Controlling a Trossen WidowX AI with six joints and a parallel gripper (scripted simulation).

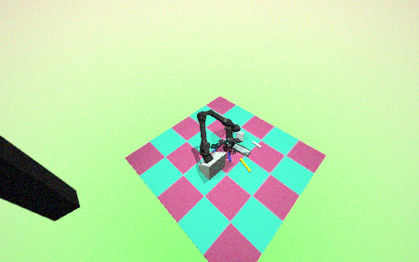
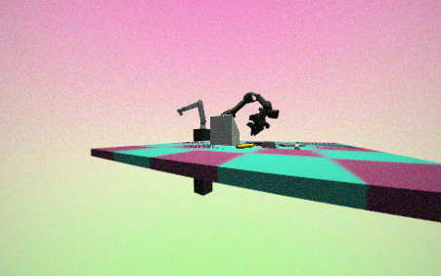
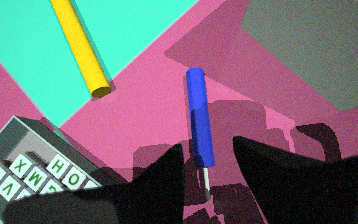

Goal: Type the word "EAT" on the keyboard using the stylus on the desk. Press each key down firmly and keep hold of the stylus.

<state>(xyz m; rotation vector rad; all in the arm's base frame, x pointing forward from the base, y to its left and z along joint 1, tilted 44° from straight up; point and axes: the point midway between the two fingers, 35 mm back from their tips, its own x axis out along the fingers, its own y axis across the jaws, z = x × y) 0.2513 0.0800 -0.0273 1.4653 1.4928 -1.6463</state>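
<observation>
The blue stylus, with a thin grey tip, lies on a pink square of the checkered desk. My gripper is partly open and holds nothing. It hangs above the desk, tilted; in the wrist view the stylus's handle shows between the fingertips, with its tip pointing toward the bottom of the view. The keyboard lies beside the stylus, at lower left in the wrist view. The left finger hides part of its keys there, and E, A and T cannot be seen.
A yellow rod lies near the stylus and keyboard. The grey box stands at my arm's base. A small white bar and a pale block lie beyond the keyboard. A second, grey arm stands behind.
</observation>
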